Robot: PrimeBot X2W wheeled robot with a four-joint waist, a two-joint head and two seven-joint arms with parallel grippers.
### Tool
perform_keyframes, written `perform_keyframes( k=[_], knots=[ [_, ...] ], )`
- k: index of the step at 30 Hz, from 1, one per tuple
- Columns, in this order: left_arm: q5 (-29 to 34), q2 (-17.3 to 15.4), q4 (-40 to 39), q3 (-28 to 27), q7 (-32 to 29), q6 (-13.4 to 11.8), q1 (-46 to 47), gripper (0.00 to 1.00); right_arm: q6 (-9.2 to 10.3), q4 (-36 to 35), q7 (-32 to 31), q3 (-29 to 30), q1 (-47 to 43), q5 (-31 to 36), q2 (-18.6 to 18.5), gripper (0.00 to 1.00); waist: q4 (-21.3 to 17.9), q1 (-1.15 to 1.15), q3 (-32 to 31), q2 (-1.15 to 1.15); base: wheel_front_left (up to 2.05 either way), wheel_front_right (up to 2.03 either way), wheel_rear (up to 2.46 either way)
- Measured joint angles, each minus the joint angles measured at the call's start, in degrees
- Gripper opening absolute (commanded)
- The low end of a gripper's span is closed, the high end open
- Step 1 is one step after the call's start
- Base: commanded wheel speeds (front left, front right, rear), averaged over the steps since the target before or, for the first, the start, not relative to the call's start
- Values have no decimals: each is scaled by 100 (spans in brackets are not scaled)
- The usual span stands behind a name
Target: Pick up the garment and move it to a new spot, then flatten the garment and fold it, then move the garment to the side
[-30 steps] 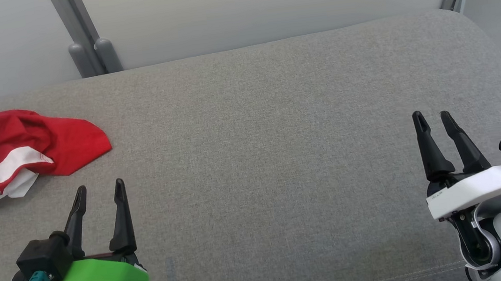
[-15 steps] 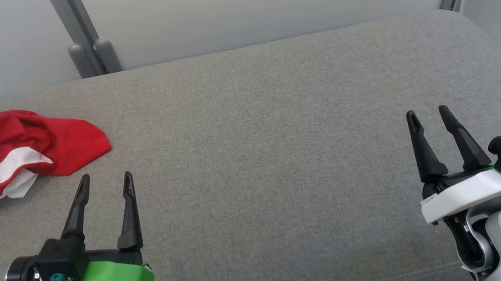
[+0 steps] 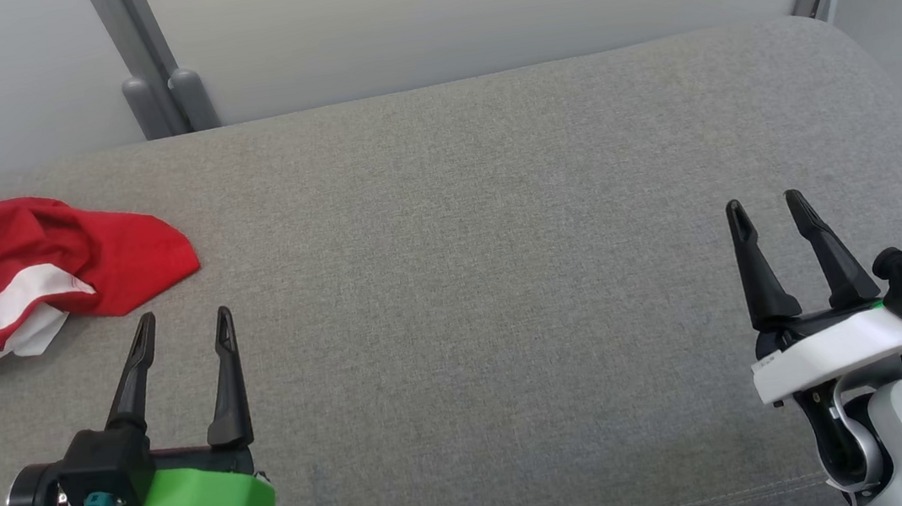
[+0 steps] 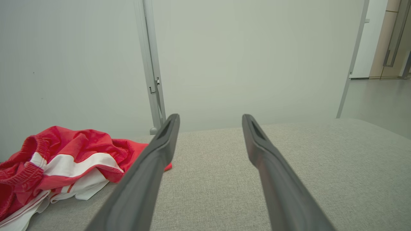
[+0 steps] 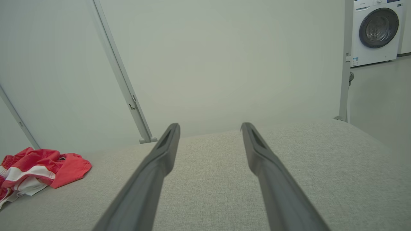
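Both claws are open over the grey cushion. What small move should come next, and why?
Probably reach the left claw forward and leftward to the red and white garment. It lies crumpled and untouched at the left side of the cushion, and the right claw is much farther away.

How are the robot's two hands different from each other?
The left gripper has a green cover at its base; the right gripper has a white cover. The left gripper sits close to the crumpled red and white garment; the right gripper is far from it, across the grey cushion. Both have two long dark fingers, stand open and hold nothing.
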State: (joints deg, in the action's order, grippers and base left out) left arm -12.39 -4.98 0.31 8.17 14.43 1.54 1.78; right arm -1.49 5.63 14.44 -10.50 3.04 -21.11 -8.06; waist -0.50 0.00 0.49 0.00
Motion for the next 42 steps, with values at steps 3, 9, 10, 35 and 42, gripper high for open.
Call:
perform_keyframes(
  k=[3, 9, 10, 35, 42],
  knots=[
    [0, 12, 5, -21, 0, 2, 0, 100, -52, 1, 0, 18, 0, 1, 18, 100, 2, 0, 4, 0, 0, 0, 0],
    [0, 35, 25, -62, 0, 5, 0, 100, -103, 3, 8, 32, 0, 15, 62, 100, 10, 0, 12, 0, 0, 0, 0],
    [0, 38, 31, -67, 0, 16, 0, 100, -105, 3, 8, 38, 0, 24, 69, 100, 12, 0, 13, 0, 0, 0, 0],
    [-1, 148, 109, -187, 0, 148, 145, 100, -345, -90, 14, 127, -1, 119, 123, 100, 840, 0, 262, 0, 0, 0, 0],
    [-1, 188, 127, -208, 0, 176, 149, 100, -400, -101, 14, 97, 3, 219, 114, 100, 1188, 0, 345, 0, 0, 0, 0]
  ],
)
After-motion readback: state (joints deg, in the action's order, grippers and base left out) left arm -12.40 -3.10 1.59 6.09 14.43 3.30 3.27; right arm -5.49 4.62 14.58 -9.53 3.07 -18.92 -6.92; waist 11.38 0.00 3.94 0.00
